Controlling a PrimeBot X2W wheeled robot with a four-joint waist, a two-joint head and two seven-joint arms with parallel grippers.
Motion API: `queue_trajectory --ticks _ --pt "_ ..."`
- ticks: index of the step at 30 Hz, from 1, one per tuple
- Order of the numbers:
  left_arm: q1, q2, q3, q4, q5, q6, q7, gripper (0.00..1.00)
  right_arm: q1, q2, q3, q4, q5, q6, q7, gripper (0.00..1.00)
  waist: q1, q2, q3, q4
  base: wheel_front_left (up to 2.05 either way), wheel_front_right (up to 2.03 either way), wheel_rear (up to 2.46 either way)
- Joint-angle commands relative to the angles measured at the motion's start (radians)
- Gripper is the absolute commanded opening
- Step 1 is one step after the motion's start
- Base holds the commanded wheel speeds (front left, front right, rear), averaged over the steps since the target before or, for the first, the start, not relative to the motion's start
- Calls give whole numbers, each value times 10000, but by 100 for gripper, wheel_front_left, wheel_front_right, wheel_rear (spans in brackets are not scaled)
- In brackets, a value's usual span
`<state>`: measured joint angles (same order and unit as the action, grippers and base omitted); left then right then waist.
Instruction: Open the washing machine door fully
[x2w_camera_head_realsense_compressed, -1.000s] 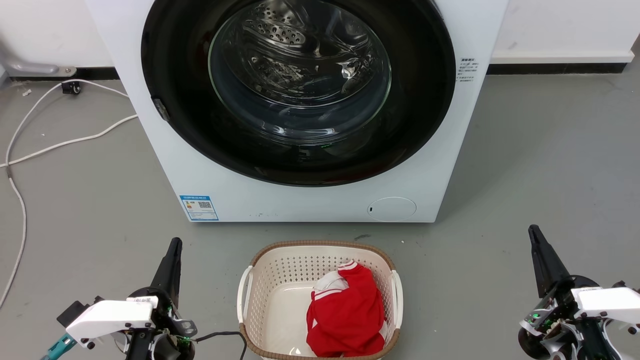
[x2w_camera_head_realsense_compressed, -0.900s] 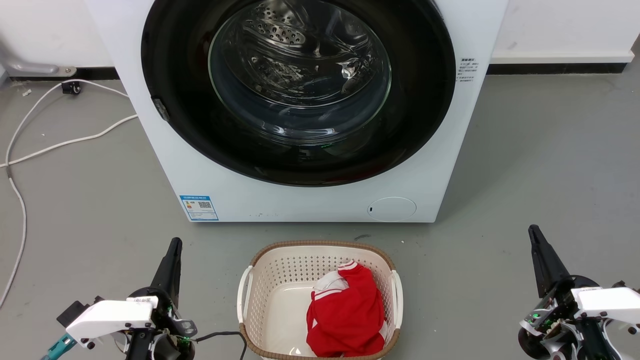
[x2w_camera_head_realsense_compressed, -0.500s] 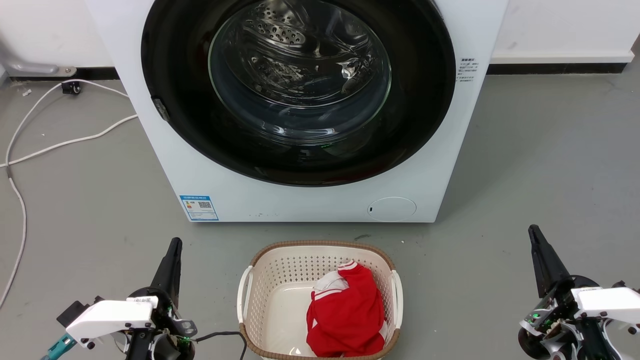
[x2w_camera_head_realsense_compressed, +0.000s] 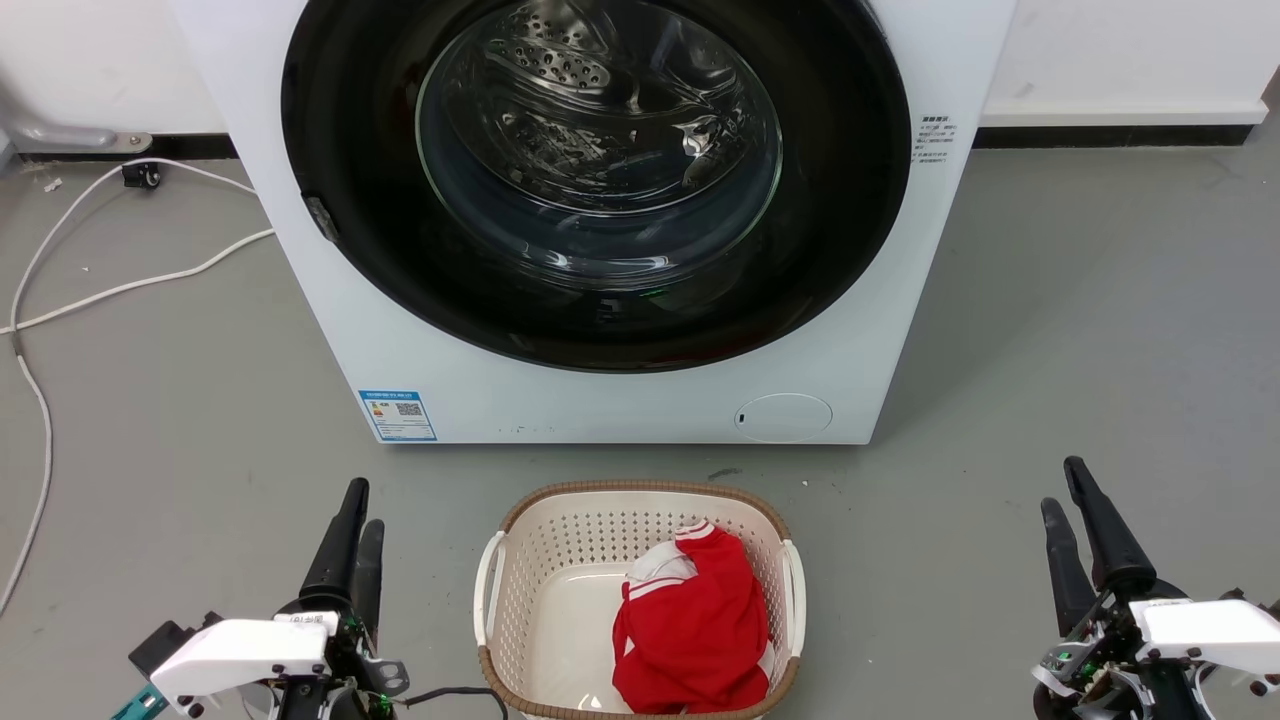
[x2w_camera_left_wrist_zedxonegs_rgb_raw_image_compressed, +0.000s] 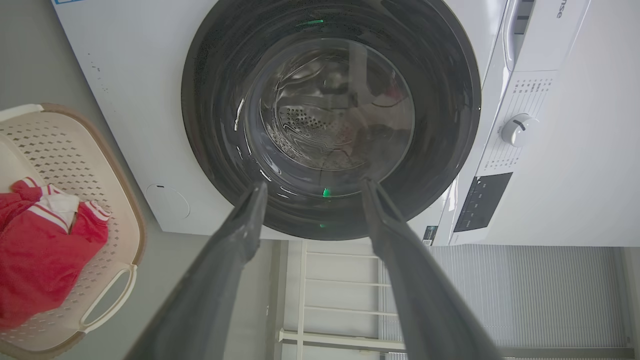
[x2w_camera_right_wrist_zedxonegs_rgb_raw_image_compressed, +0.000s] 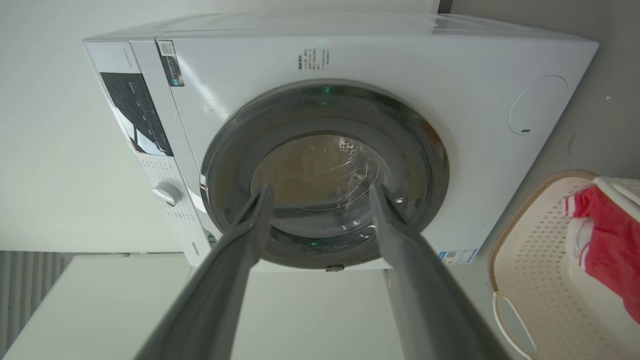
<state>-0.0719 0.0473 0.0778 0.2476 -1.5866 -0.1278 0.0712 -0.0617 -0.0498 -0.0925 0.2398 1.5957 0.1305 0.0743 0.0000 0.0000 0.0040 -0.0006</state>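
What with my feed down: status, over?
Left claw and right claw open, empty. Washing machine door shut, untouched. Laundry basket holding red garment on floor, fronting door.

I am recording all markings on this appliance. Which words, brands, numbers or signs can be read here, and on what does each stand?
"nse": end of a brand name on the washing machine, cut off by the picture's edge.
Blue sticker: a square code shows, but the print is too small.
Black print beside the door: too small.
Control panel: markings blurred.
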Motion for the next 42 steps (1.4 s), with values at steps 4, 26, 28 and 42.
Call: queue_trajectory --ticks 4,26,28,42 --pt "-351 23 -38 -495 532 -7 -233 100 -169 -53 139 -414 -451 0 -242 100 0 0 4 -5 0 0 0" --pt "-495 28 -412 -1755 5589 14 -1141 100 -64 -213 596 -1674 -6822 1 -1158 100 0 0 0 -49 0 0 0" --pt "-470 28 -492 -1775 6080 42 -1212 100 -32 -199 624 -1678 -7257 1 -1232 100 0 0 -6 -53 0 0 0" --pt "-348 72 -821 -1870 8691 322 -1679 100 132 -101 728 -1618 -9908 1 -1695 100 0 0 -54 -71 0 0 0"
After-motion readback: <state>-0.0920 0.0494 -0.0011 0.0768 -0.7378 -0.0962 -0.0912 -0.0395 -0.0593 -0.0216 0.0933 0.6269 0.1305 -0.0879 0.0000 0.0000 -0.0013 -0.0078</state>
